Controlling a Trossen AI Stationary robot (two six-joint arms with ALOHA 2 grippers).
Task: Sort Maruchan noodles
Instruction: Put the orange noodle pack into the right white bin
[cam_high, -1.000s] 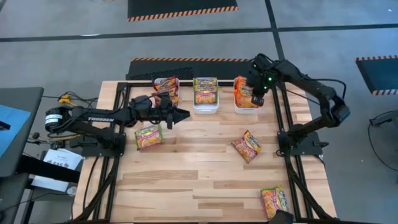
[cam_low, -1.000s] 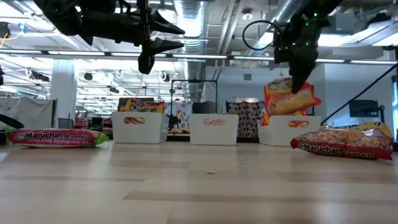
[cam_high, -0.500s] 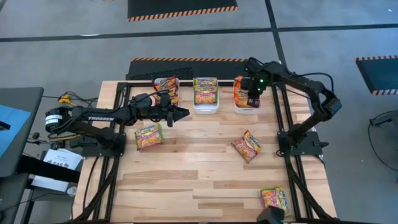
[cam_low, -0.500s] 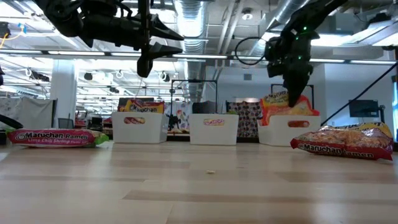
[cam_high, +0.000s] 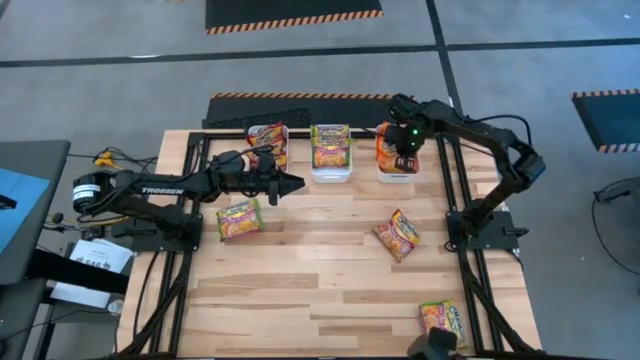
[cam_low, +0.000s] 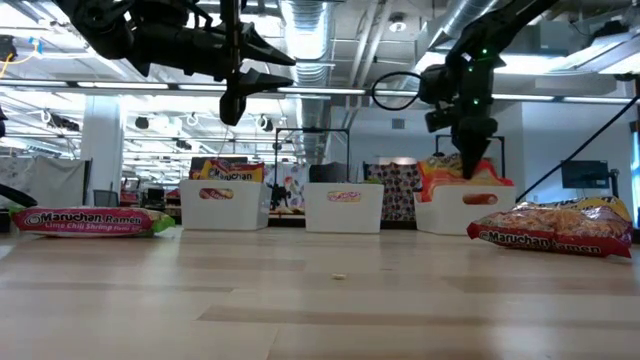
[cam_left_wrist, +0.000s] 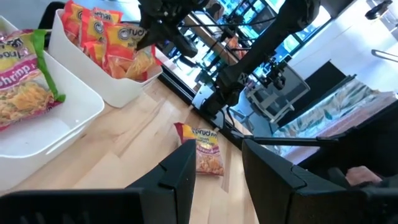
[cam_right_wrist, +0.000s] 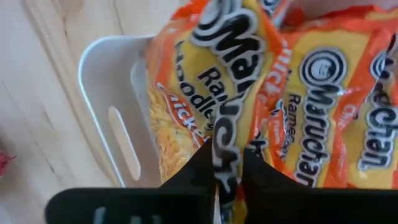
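Three white bins stand along the table's far edge: the left bin (cam_high: 268, 141) holds red-edged Maruchan noodles, the middle bin (cam_high: 331, 151) green-edged ones, the right bin (cam_high: 396, 172) orange ones. My right gripper (cam_high: 404, 160) (cam_low: 470, 166) points down into the right bin, shut on an orange packet (cam_right_wrist: 205, 93). My left gripper (cam_high: 298, 184) (cam_left_wrist: 219, 148) hovers open and level above the table, in front of the left bin, with nothing between its fingers. Loose packets lie flat on the table: a green one (cam_high: 240, 218), a red one (cam_high: 397, 234) and one near the front right (cam_high: 441, 320). My right gripper pinches the orange packet between its two fingers at the packet's upper edge (cam_right_wrist: 225, 146). The fingers come from above, pointing down. The packet stands on edge inside the right bin, leaning among the other orange packets (cam_right_wrist: 336, 112).
Black frame rails (cam_high: 456, 190) run along the table's left and right sides, where the arm bases stand. Bare wood lies open in the table's middle and near part (cam_high: 320, 280). The green packet lies just below my left arm.
My right gripper has gone down and a little toward the table's left, bringing the orange packet from above the right bin down into it, among the other orange packets.
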